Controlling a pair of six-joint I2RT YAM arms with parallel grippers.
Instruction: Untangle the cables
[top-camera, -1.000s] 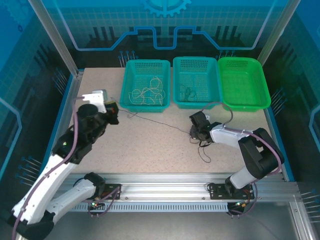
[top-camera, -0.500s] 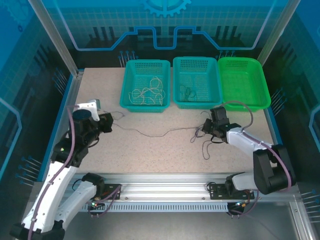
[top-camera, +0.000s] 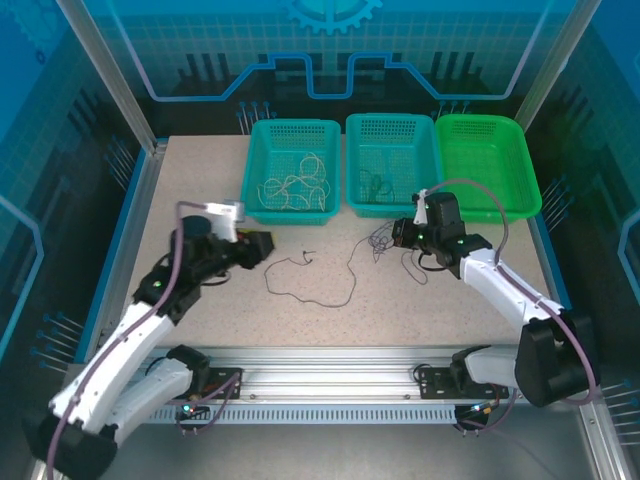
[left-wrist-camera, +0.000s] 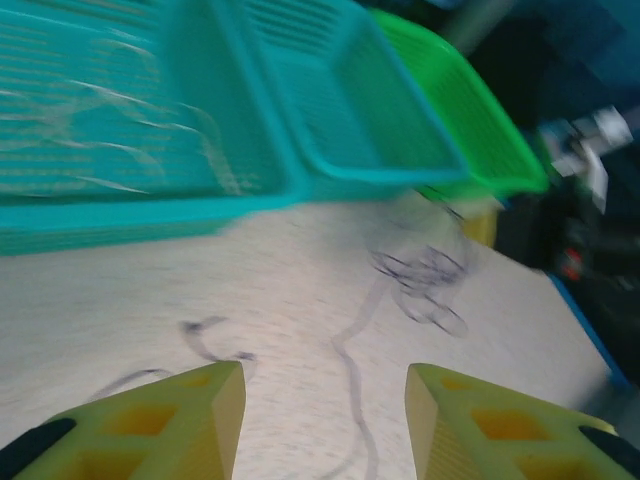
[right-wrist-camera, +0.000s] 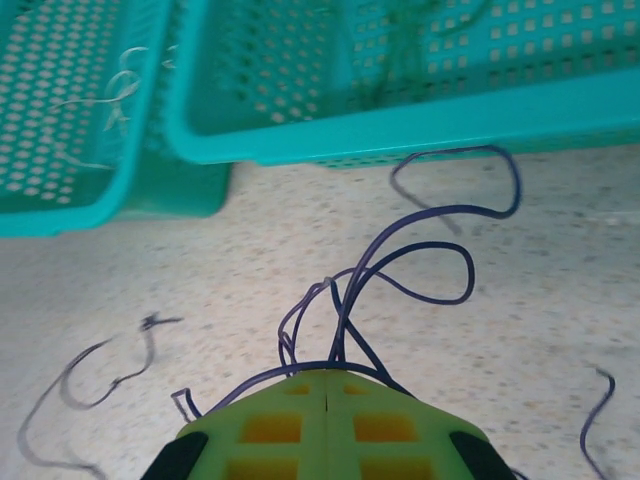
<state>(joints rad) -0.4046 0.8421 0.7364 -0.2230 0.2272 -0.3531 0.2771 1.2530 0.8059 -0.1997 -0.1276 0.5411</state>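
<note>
- Left gripper (left-wrist-camera: 325, 400): fingers apart, nothing between them, hovering over the table (top-camera: 200, 180) at its 9 o'clock side.
- Right gripper (right-wrist-camera: 328, 385): fingers pressed together, clamped on the purple cable (right-wrist-camera: 345, 315); its loops spill toward 9 o'clock.
- Dark cable (top-camera: 310, 298): loose on the table, at 4 o'clock of the left gripper.
- Pale cables (top-camera: 290, 188): in the left teal basket (top-camera: 292, 125).
- Green cables (top-camera: 375, 186): in the middle teal basket (top-camera: 392, 120), at 12 o'clock.

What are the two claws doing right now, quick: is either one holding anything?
Left gripper: open, holding nothing.
Right gripper: shut on the purple cable.
</note>
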